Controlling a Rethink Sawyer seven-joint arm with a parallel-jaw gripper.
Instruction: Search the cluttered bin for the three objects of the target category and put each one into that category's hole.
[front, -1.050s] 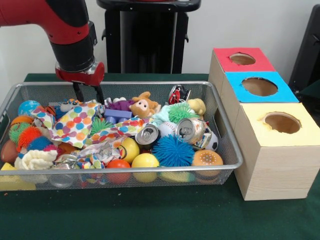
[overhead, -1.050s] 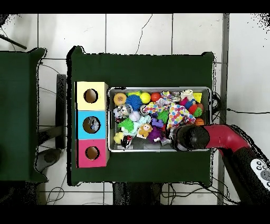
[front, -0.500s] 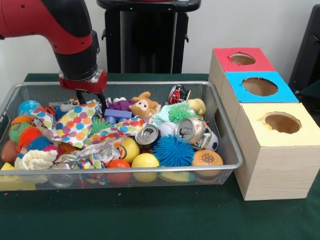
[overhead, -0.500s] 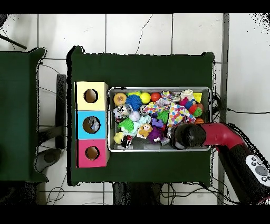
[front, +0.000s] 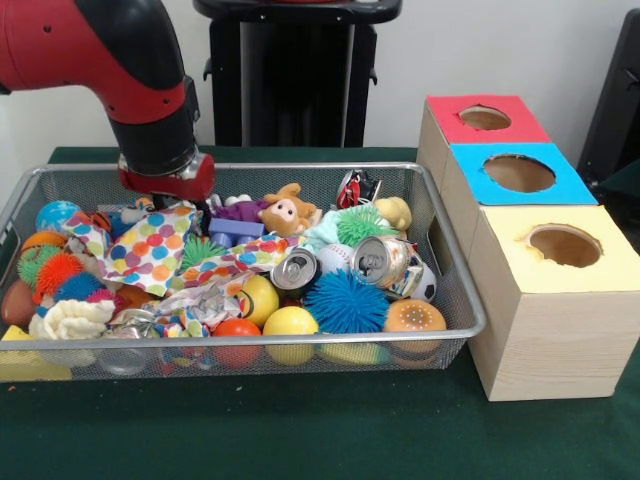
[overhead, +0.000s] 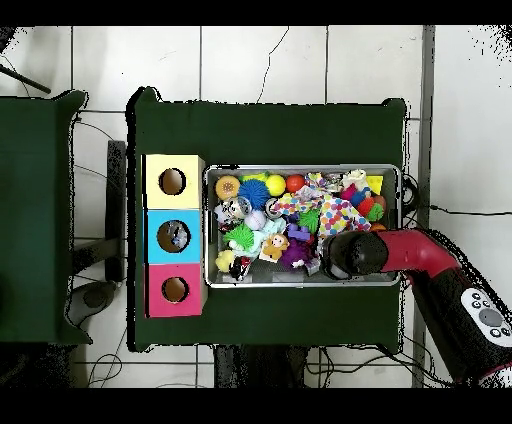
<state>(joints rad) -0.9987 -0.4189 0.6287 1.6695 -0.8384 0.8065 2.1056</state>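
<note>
**Gripper sunk among the clutter at the basket's far left corner**

Green cloth (front: 330, 430) covers the table, and on it a wire mesh basket (front: 455, 300) is set beside a row of three wooden boxes. No brand, label or legible writing can be made out on any item; the cans' printing is too small to read.

The gripper (front: 172, 200) is lowered into the basket near its far left corner, just behind the polka-dot cloth (front: 150, 245). Its fingers are hidden behind the cloth and the toys, so whether they are spread or closed cannot be told. The red wrist collar (front: 165, 178) sits level with the basket's rim, and above it the black cylinder and red arm (front: 70, 40) rise up and out toward the upper left. In the overhead view the arm (overhead: 420, 250) is seen to reach in over the basket's edge from the side away from the boxes.

Beside the gripper lie a purple block (front: 235, 230) and a brown plush monkey (front: 290, 210). Further along are two crushed cans (front: 382, 260), a blue spiky ball (front: 345, 300), a green spiky ball (front: 362, 225), yellow balls (front: 290, 322) and an orange dotted ball (front: 415, 318).

The boxes are topped red (front: 485, 118), blue (front: 518, 173) and yellow (front: 565, 245), each with a round hole.
</note>
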